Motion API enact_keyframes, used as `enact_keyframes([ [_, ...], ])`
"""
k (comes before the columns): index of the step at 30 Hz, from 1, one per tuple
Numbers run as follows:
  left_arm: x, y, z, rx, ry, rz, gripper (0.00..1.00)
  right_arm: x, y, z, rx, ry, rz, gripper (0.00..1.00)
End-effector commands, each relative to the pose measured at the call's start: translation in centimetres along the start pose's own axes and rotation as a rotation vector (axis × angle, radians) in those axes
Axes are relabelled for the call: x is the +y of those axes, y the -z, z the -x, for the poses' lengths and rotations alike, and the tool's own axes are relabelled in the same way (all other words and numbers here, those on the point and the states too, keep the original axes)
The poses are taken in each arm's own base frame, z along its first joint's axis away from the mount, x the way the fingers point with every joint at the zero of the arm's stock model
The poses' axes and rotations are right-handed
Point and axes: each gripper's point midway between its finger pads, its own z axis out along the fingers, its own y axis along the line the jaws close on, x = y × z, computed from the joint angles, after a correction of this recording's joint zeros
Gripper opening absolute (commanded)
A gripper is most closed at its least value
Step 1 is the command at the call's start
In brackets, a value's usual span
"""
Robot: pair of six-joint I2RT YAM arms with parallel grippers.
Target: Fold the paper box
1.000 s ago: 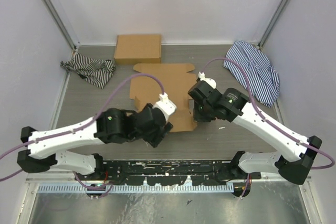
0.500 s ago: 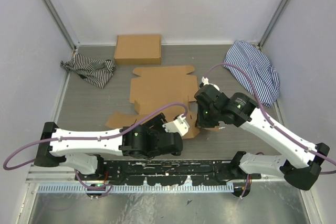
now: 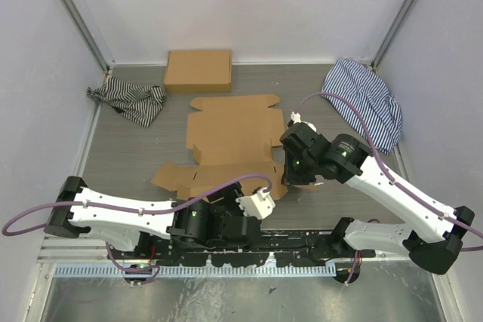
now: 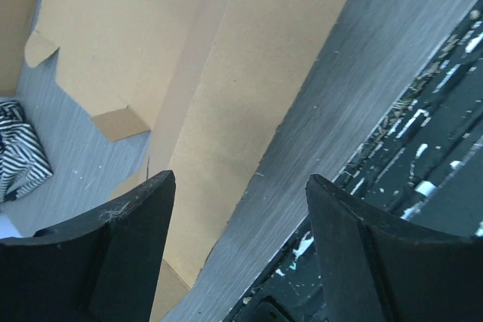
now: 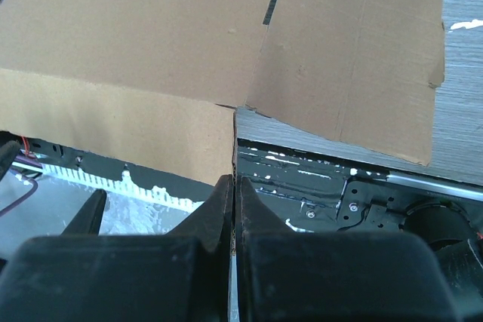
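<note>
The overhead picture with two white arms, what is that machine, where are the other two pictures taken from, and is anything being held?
Two robot arms are bolted at the near edge of the table, each ending in a two-finger gripper. One camera looks down from above; the others sit on each wrist. On the table lie the paper box, which is a brown cardboard sheet with flaps, a second brown box behind it, a black-striped cloth left, a blue-striped cloth right. The right gripper is pinched shut on the sheet's edge. The left gripper is open, holding nothing.
</note>
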Motion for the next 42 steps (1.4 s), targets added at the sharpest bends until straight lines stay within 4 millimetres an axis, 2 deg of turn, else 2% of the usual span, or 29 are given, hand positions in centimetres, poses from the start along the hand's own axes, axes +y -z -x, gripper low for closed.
enact_keyframes([
  [1, 1.4, -0.8, -0.9, 0.014, -0.005, 0.125, 0.78, 0.3, 0.9, 0.2, -0.023, -0.014, 0.033, 0.03],
  [10, 1.2, -1.9, -1.4, 0.042, -0.006, 0.193, 0.79, 0.4, 1.1, 0.2, -0.023, -0.02, 0.046, 0.04],
  [15, 2.4, -2.5, -1.9, 0.05, 0.05, 0.232, 0.79, 0.5, 1.0, 0.1, -0.02, -0.019, 0.052, 0.04],
  [22, 2.8, -3.0, -2.3, 0.06, 0.111, 0.177, 0.62, 0.3, 1.4, 0.2, -0.029, -0.019, 0.047, 0.08],
  [30, 3.1, -2.7, -2.3, 0.041, 0.133, 0.163, 0.56, 0.5, 1.5, 0.3, -0.027, -0.019, 0.049, 0.11],
  [34, 3.3, -2.6, -1.8, 0.037, 0.154, 0.15, 0.42, 0.4, 1.7, 0.4, -0.034, -0.021, 0.046, 0.13],
  [36, 3.3, -2.5, -1.5, 0.032, 0.159, 0.137, 0.28, 0.4, 1.9, 0.6, -0.041, -0.022, 0.048, 0.18],
  [39, 3.2, -2.3, -1.0, 0.036, 0.174, 0.099, 0.09, 0.0, 2.2, 0.9, -0.056, -0.027, 0.027, 0.41],
  [40, 3.2, -2.3, -0.9, 0.038, 0.176, 0.094, 0.04, -0.1, 2.3, 1.0, -0.063, -0.029, 0.021, 0.51],
  [42, 3.2, -2.2, -0.7, 0.045, 0.175, 0.086, 0.0, -0.3, 2.8, 1.5, -0.087, -0.036, 0.007, 0.63],
])
